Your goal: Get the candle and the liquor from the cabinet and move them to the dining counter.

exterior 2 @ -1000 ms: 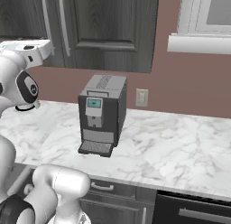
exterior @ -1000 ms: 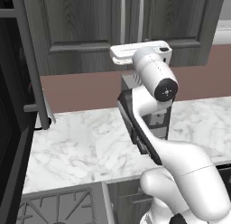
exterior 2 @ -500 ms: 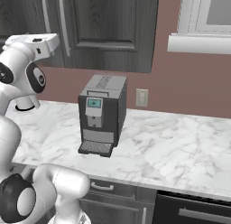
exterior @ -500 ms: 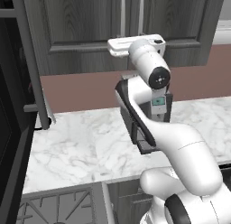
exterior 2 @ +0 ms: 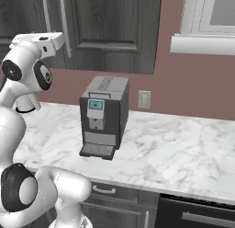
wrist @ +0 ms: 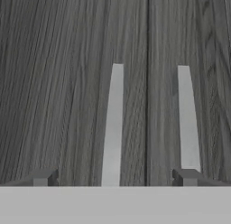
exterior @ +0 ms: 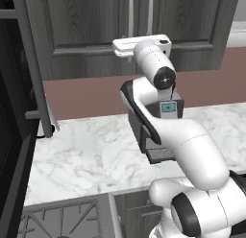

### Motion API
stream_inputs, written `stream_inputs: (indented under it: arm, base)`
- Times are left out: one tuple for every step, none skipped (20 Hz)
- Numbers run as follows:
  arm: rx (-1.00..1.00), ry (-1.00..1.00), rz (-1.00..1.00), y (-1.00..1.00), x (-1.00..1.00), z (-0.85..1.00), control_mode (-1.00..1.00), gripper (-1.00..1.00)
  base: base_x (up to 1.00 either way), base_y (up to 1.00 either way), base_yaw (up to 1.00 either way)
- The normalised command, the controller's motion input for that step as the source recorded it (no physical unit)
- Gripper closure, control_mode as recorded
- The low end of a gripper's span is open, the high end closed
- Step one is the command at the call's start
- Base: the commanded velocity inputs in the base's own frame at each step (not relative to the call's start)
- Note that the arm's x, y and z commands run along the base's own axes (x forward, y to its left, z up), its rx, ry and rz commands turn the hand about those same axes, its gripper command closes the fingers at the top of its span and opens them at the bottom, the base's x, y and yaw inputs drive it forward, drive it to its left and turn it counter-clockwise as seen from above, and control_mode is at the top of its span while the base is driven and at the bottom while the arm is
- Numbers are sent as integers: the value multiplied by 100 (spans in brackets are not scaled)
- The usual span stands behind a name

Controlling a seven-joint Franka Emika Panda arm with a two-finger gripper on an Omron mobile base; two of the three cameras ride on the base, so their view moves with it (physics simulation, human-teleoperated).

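- Nearest the viewer, the white arm rises from the base and bends up over a marble tabletop (exterior: 86, 155) that carries a dark coffee machine (exterior 2: 103, 116).
- The arm's hand is lifted to the height of the wall cabinet (exterior: 86, 35), close in front of its two shut doors, at about 12 o'clock from the coffee machine in the left base view.
- The jaws (wrist: 115, 180) stand as wide apart as they go and hold nothing; in the hand view the two dark fingertips (wrist: 43, 177) show at the bottom, at roughly 7 and 5 o'clock.
- Just beyond the tips lie two silver bar handles, their long axes running away toward 12 o'clock in the hand view (upright in the room, as the base views show).
- The left handle (wrist: 113, 128) sits between the tips, close to the middle of the gap; the right handle (wrist: 187, 119) lines up with the right tip, and the seam between the doors runs between the two bars.
- My judgement: the left handle is the better placed for closing on, since the jaws straddle it across its long axis; whether they are yet deep enough around it cannot be told.
- The candle and the liquor cannot be seen; with the doors shut, they are presumably still inside the cabinet.
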Motion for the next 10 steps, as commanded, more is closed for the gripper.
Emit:
stream_inputs:
  arm:
    - [0,0,1,12,10,0,-100,-100]
    - [0,0,1,13,7,0,-100,-100]
    - [0,0,1,11,6,0,-100,-100]
    - [0,0,1,13,6,0,-100,-100]
    - [0,0,0,15,7,0,-100,-100]
    - [0,0,0,16,9,0,-100,-100]
    - [0,0,0,16,9,0,-100,-100]
    - [0,0,0,16,11,0,-100,-100]
    - [0,0,0,13,12,0,-100,-100]
    - [0,0,0,12,13,0,-100,-100]
  base:
    - [0,0,0]
    - [0,0,0]
    - [0,0,0]
    - [0,0,0]
    - [0,0,0]
    - [0,0,0]
    - [0,0,0]
    - [0,0,0]
    - [0,0,0]
    - [0,0,0]
